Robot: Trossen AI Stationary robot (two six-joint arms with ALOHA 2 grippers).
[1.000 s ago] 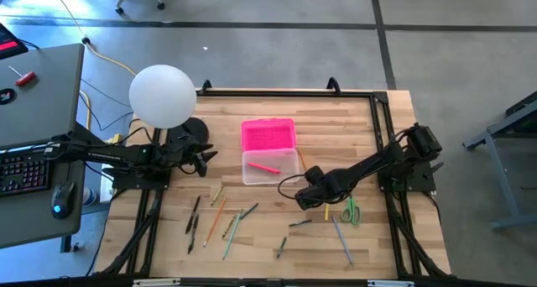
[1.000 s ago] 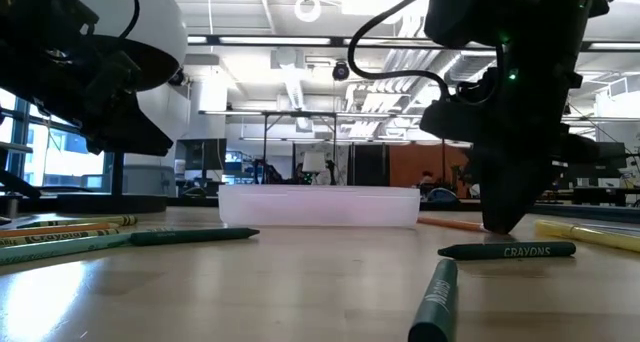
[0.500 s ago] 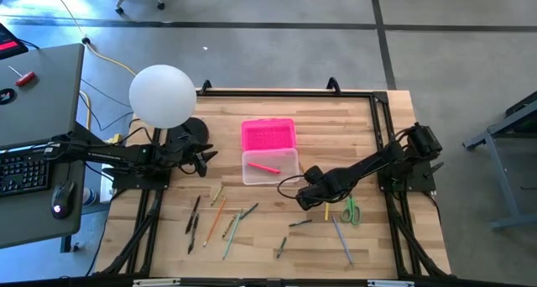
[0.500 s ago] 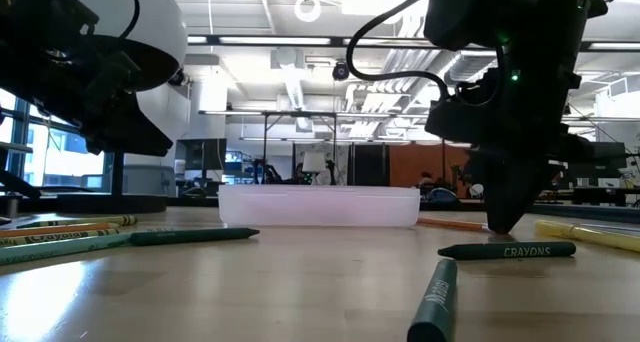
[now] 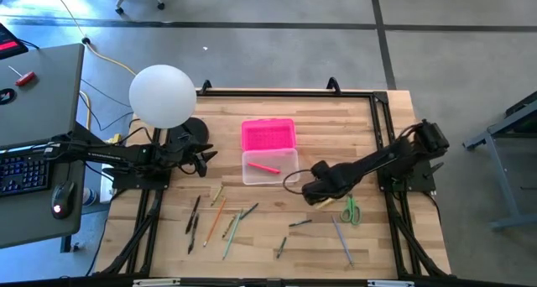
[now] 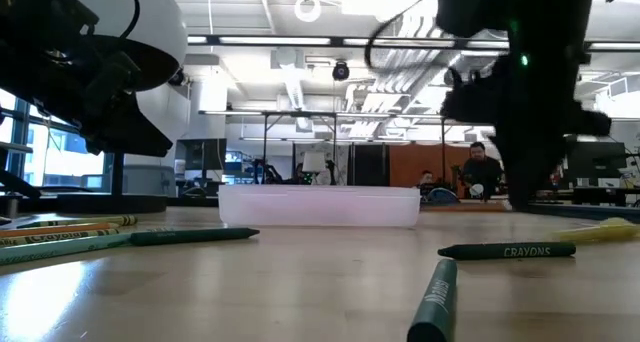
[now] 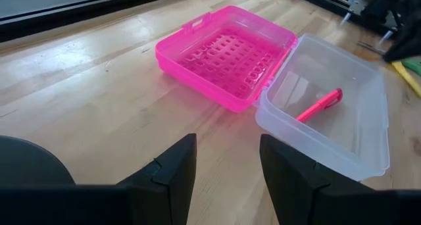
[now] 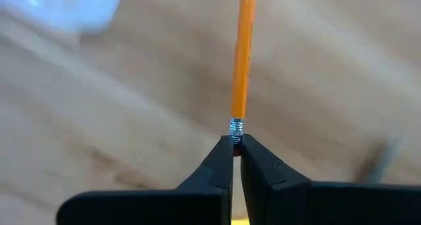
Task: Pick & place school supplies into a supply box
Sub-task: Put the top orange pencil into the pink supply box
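Note:
The supply box's clear base (image 5: 270, 166) stands mid-table with a pink pen (image 7: 320, 104) inside. Its pink lid (image 5: 268, 136) lies open on the far side. My right gripper (image 5: 320, 190) hangs to the right of the box, shut on an orange pencil (image 8: 242, 54). Green-handled scissors (image 5: 350, 210) lie near it on the wood. More pencils and crayons (image 5: 222, 220) lie scattered toward the near edge. My left gripper (image 7: 227, 166) waits open at the table's left, facing the box. My right gripper pinches the pencil's eraser end, just behind the metal ferrule (image 8: 235, 127), between its two fingertips. The fingers come steeply from above. The pencil sticks straight out beyond the tips; its far end leaves the wrist view, so whether it touches the table I cannot tell.
A white globe lamp (image 5: 163, 96) stands at the far left beside my left arm. Dark green crayons (image 6: 507, 250) lie near the low camera. A black frame rail (image 5: 382, 136) runs along the table's edges. A desk with a keyboard (image 5: 25, 165) stands left of the table.
My right gripper has risen off the table and shifted slightly toward the right edge. The orange pencil that lay beside the box has come up with it.

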